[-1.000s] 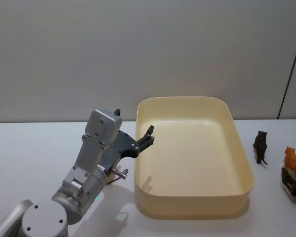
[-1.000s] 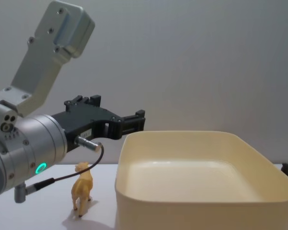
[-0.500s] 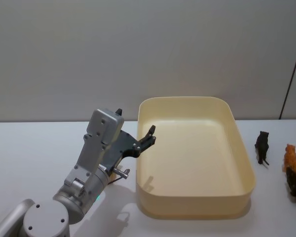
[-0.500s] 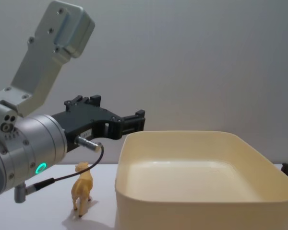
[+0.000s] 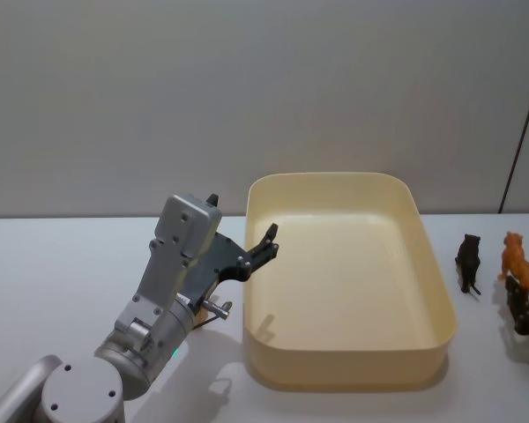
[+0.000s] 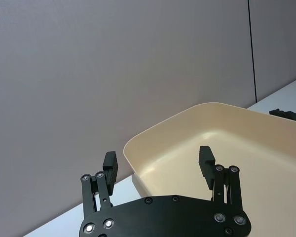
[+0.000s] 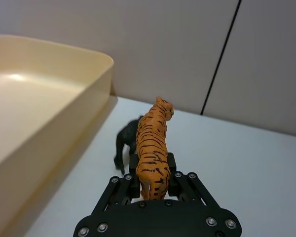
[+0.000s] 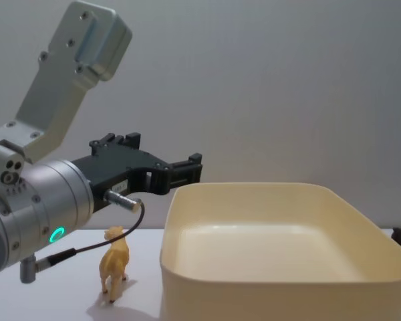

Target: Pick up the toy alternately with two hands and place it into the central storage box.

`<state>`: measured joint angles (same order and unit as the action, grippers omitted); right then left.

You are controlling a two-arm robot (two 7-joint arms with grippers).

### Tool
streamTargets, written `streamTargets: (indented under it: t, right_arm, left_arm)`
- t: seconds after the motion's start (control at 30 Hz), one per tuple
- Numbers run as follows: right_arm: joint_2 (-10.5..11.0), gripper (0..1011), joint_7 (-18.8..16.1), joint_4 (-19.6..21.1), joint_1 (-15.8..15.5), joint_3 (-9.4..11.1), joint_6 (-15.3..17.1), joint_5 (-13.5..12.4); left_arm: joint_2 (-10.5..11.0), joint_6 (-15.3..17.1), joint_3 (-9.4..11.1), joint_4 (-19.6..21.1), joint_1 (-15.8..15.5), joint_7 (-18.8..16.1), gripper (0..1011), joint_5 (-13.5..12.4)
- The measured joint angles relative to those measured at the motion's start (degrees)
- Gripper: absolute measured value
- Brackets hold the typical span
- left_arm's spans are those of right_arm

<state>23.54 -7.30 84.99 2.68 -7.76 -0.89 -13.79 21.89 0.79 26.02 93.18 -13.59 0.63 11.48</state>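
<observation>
Right gripper (image 7: pixel 152 186) pinching orange tiger toy (image 7: pixel 154 143), right of storage box (image 5: pixel 353 370), beside black toy (image 5: pixel 467 263). Left gripper (image 5: pixel 263 245) spread, idle at box's left rim. Risks: tilt or slip from narrow pinch; clipping rim if carried low.

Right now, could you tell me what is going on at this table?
The right claw is shut on an orange tiger toy, right of the cream storage box. A dark toy animal stands on the table beside it. The left claw hovers open at the box's left rim, near a tan camel toy standing on the table.
</observation>
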Motion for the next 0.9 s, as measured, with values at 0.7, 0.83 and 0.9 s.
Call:
streamTargets:
  t: [0.7, 0.83, 0.9]
  right_arm:
    - [-3.77, 273, -9.78, 6.00, 5.80, -2.06, 0.28, -4.10]
    - [-5.63, 337, -11.48, 5.27, 8.63, -3.03, 3.07, -4.42]
    - [-6.22, 395, -11.99, 5.02, 9.59, -3.34, 3.90, -4.53]
  left_arm:
    - [0.00, 0.00, 0.00, 0.00, 0.00, 0.00, 1001, 0.00]
    - [0.00, 0.00, 0.00, 0.00, 0.00, 0.00, 1001, 0.00]
    - [0.00, 0.00, 0.00, 0.00, 0.00, 0.00, 1001, 0.00]
